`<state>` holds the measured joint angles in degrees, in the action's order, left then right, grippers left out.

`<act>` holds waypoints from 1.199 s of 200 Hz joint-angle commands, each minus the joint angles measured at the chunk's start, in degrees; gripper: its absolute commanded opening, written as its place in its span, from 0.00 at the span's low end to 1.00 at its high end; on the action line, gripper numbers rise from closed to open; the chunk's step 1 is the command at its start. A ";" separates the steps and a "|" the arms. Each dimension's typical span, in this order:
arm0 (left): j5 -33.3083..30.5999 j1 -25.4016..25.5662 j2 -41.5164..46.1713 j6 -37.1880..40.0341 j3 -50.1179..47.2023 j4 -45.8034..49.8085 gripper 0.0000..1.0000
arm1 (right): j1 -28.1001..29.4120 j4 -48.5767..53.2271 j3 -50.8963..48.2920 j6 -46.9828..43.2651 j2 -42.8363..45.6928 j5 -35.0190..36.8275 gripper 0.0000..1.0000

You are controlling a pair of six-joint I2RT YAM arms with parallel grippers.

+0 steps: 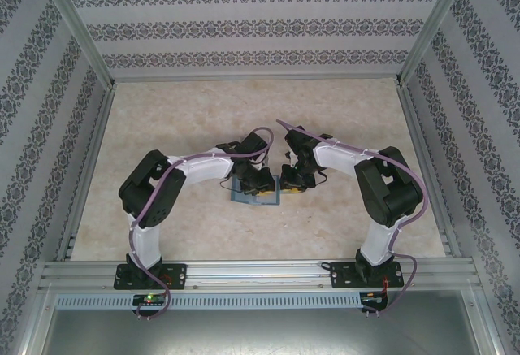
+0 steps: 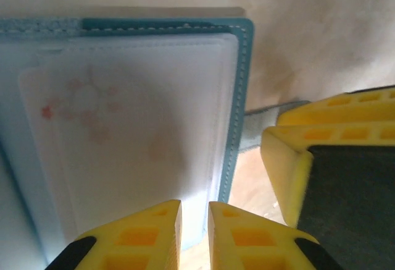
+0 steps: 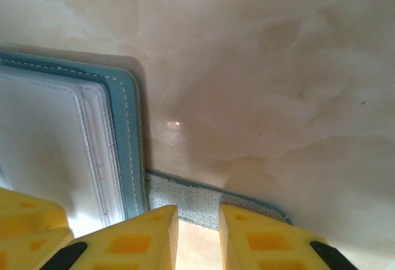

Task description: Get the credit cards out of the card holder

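Two barely parted, empty pincers, left gripper [image 2: 194,236] and right gripper [image 3: 199,239], hover over the open card holder [image 2: 242,84] mid-table; we judge it soft and light, best pinned at its 3 o'clock strap tab [image 3: 185,199] while the stiff, slick credit cards [image 2: 105,122] slide out.

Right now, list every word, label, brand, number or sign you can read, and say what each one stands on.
Nothing here can be read.
Card holder: no lettering on its teal edge.
Card under the clear sleeve: faint reddish marks, too blurred to read.
Walls: ornamental pattern, no letters.
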<state>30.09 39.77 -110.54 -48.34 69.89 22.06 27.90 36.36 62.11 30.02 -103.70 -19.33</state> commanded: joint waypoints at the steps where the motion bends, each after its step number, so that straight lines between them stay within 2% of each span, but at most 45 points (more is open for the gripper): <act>1: 1.61 0.66 -1.03 -0.80 2.30 -1.24 0.19 | 0.05 0.20 -0.71 -0.03 0.52 0.52 0.25; 67: 2.44 0.99 -3.32 -0.22 4.88 0.17 0.21 | 0.05 0.35 -0.72 -0.10 0.37 0.38 0.25; 123: -2.15 1.49 -5.21 2.69 7.88 8.19 0.21 | 0.02 0.55 -0.69 -0.05 0.37 0.44 0.25; 196: -11.54 1.67 -3.99 7.23 11.84 20.10 0.23 | 0.04 0.98 -0.58 -0.01 0.43 0.51 0.25; 240: -20.58 2.65 -5.28 10.50 17.79 30.65 0.29 | 0.05 1.49 0.14 -0.17 0.36 0.52 0.25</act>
<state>16.95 40.97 -114.76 -41.30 83.59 42.85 27.90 36.40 62.06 30.00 -103.68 -19.31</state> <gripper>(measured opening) 0.275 0.252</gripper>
